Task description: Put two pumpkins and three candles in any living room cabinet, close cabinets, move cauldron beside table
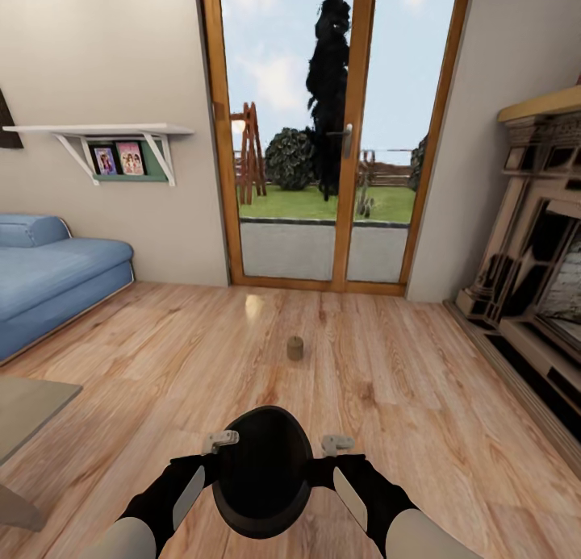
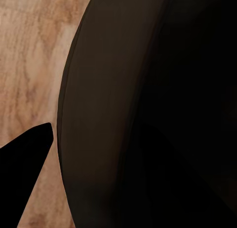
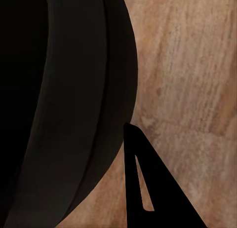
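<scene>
1. The round black cauldron (image 1: 263, 472) sits low centre of the frame, clamped between the left tool (image 1: 219, 441) and the right tool (image 1: 338, 444), one on each flank; whether each one's fingers are spread or pressed, I cannot tell.
2. Keep both arms pressing evenly; uneven push would probably tip it.
3. A small tan cylindrical candle (image 1: 295, 348) stands on the wooden floor (image 1: 403, 381) ahead; steer round it.
4. A grey table corner (image 1: 32, 406) shows at the left edge; set the cauldron down just beside it.

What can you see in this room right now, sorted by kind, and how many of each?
Cauldron, black, held between both arms: 1
Candle, small, on the wooden floor: 1
Sofa, blue: 1
Wall shelf, white: 1
Fireplace: 1
Glass door, wood-framed: 1
Table, grey: 1
Total: 7
</scene>
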